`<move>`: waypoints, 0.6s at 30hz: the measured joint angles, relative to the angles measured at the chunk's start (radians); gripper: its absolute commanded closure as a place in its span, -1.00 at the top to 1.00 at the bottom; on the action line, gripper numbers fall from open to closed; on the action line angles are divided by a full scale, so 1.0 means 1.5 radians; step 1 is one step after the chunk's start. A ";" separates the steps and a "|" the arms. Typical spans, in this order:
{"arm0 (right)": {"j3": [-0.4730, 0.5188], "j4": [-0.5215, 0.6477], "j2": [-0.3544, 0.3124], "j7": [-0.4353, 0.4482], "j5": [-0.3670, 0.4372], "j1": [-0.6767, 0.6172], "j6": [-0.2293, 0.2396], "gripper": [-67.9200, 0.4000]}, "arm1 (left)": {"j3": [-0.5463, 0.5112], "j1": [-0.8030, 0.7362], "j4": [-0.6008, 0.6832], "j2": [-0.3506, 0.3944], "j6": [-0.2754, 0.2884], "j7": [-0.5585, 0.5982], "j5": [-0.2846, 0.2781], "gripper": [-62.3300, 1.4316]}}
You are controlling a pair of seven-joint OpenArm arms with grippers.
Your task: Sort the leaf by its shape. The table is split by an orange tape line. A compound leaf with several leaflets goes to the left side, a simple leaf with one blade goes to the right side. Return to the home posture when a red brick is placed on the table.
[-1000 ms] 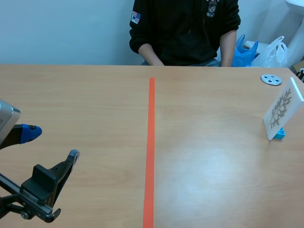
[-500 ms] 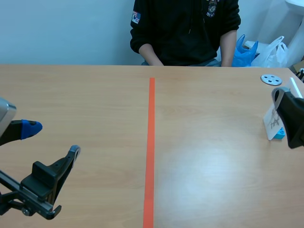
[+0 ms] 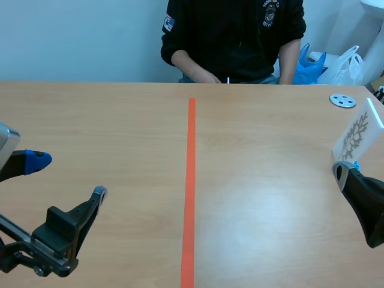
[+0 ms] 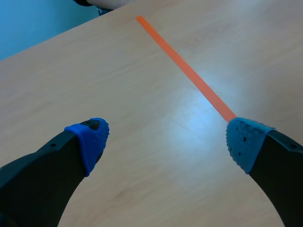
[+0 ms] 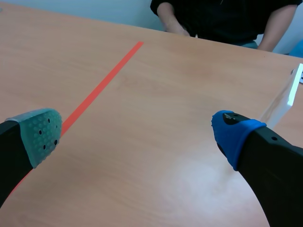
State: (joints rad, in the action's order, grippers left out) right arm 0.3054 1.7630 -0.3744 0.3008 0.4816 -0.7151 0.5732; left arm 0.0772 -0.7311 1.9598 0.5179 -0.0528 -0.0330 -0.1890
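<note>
A white card (image 3: 358, 137) with a grey branching leaf printed on it stands tilted on a small blue holder (image 3: 354, 167), on the right side of the table near its edge. The card's edge (image 5: 289, 94) also shows in the right wrist view, ahead of the right-hand finger. My right gripper (image 5: 137, 132) is open and holds nothing. In the scene view only one of its fingers (image 3: 360, 198) shows, just below the card. My left gripper (image 3: 69, 177) hangs open and holding nothing over the left side (image 4: 168, 137). The orange tape line (image 3: 190, 180) splits the table.
A person in a dark top sits across the table with a hand (image 3: 204, 77) at its far edge. A grey perforated disc (image 3: 342, 101) lies at the far right. Blue and white plastic bags (image 3: 327, 65) sit behind the table.
My right arm came in from the right, crossing in front of the card, then dropped lower, so the card shows again. The left gripper barely shifted. The person's hand moved slightly.
</note>
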 measured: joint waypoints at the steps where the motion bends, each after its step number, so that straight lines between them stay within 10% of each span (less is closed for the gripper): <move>1: 0.000 0.000 0.000 0.000 -0.005 0.000 0.002 1.00 | 0.000 0.000 0.000 0.000 0.000 0.000 -0.012 0.91; 7: 0.000 0.004 0.000 0.000 -0.014 0.002 0.022 1.00 | 0.000 0.000 0.000 0.000 0.016 0.000 -0.076 0.94; 18: -0.015 0.025 0.000 -0.003 -0.042 0.003 0.014 1.00 | 0.000 0.000 0.000 -0.011 0.018 0.046 -0.076 0.94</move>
State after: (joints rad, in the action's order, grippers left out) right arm 0.2832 1.8004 -0.3744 0.2966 0.4187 -0.7109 0.5945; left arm 0.0769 -0.7311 1.9598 0.5011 -0.0261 0.0353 -0.3035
